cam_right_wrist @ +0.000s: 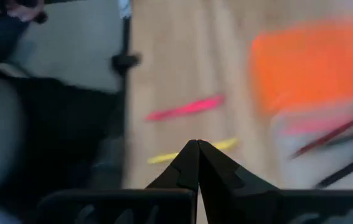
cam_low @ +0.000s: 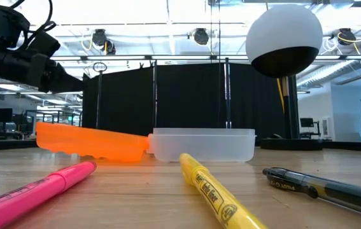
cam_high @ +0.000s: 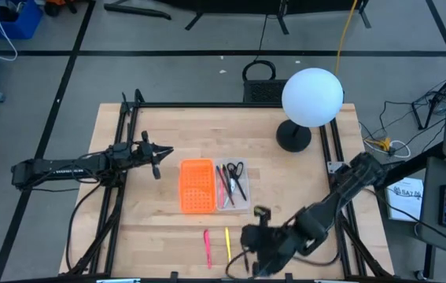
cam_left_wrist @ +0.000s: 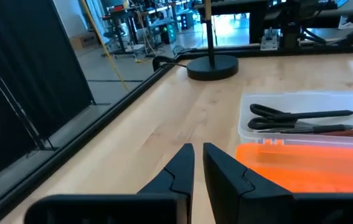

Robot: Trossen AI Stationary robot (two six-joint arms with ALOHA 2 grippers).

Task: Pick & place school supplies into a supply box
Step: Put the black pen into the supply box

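**Supplies split between the tray and the front edge**

Near the table's left edge, the left gripper hangs empty just beside the orange perforated piece, its fingers parted by only a thin gap.

At the table's middle lies the supply box, a shallow tray of clear, milky plastic, touching the orange piece's right side; its long axis runs from the front edge toward the back edge. Inside it lie the black-handled scissors, handles toward the back edge, beside a few thin red and dark pens that lie along the box's length.

Close to the front edge, between the box and that edge, a pink marker and a yellow marker lie side by side, apart, both pointing front to back. The low view also shows a dark pen lying near them.

Near the middle of the front edge, the right gripper hangs with its fingers pressed together, holding nothing.
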